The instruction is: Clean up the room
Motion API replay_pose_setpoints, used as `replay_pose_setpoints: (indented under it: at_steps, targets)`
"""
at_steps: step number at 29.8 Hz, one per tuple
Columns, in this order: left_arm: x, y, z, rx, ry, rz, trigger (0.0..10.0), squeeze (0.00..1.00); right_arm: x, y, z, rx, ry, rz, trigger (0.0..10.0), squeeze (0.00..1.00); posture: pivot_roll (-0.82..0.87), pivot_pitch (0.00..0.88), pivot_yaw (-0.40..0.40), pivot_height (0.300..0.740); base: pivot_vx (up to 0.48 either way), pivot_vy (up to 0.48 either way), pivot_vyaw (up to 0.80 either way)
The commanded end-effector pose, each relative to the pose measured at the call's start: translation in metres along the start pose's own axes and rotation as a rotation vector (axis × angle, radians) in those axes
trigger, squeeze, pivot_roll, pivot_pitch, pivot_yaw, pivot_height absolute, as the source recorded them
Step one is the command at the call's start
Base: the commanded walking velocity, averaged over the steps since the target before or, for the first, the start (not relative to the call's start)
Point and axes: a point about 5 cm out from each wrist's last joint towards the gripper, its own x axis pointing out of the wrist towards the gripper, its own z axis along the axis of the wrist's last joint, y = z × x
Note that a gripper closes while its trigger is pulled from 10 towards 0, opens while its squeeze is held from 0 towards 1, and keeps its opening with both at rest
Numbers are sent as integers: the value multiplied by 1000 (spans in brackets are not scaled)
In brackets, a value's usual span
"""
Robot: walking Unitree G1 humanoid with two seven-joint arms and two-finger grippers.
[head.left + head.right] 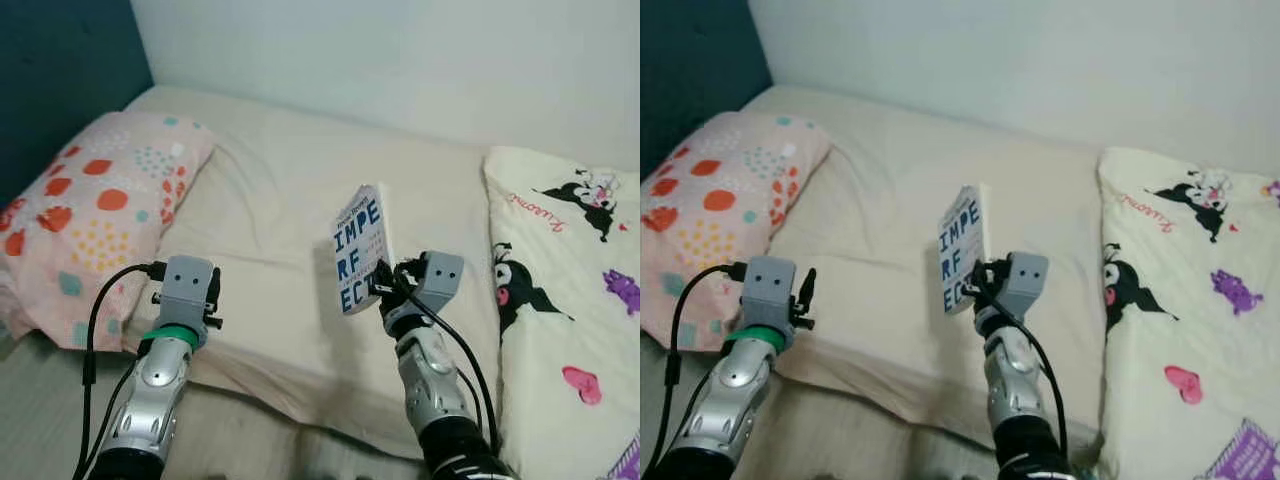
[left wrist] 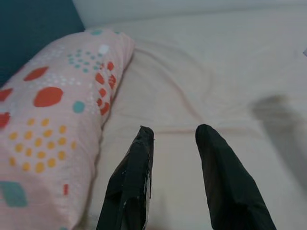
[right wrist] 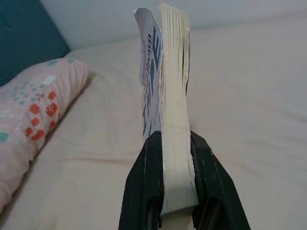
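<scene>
Over the cream bed (image 1: 290,200), right claw (image 3: 175,191) clamped on an upright book (image 1: 360,248), left claw (image 2: 175,143) parted beside a spotted pillow (image 1: 90,210)

A cream bed sheet (image 1: 290,200) covers the mattress and runs back to a plain white wall (image 1: 400,60). At the left, a pink pillow (image 1: 90,215) printed with red, yellow and teal dots lies along the sheet, its far end near a dark teal wall panel (image 1: 55,80) in the corner. On the right, a cream blanket (image 1: 570,300) printed with black cartoon figures, pink hearts and purple shapes lies over the sheet, well apart from the pillow.
</scene>
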Motion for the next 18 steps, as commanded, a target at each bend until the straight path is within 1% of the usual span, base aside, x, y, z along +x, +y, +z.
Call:
replay_pose_setpoints:
  at_steps: [1, 6, 13, 18]
  targets:
    - [-3, -1, -5, 2, 16, -2, 10000, 0, 0, -1, 0, 5, -2, -5, 10000, 0, 87, 0, -1, 721, 0, 0, 0]
    - [-5, -1, -8, 8, 29, -6, 10000, 0, -2, -4, -5, -2, 26, -27, 10000, 0, 85, 0, 4, 740, 0, 0, 0]
    - [-4, 0, -10, 10, 50, 0, 10000, 0, -4, -5, -16, -22, 98, -60, 10000, 0, 92, 0, -1, 740, 0, 0, 0]
    - [-4, 0, -13, 7, 67, 4, 10000, 0, -3, -3, -17, -23, 108, -58, 10000, 0, 93, 0, 0, 740, 0, 0, 0]
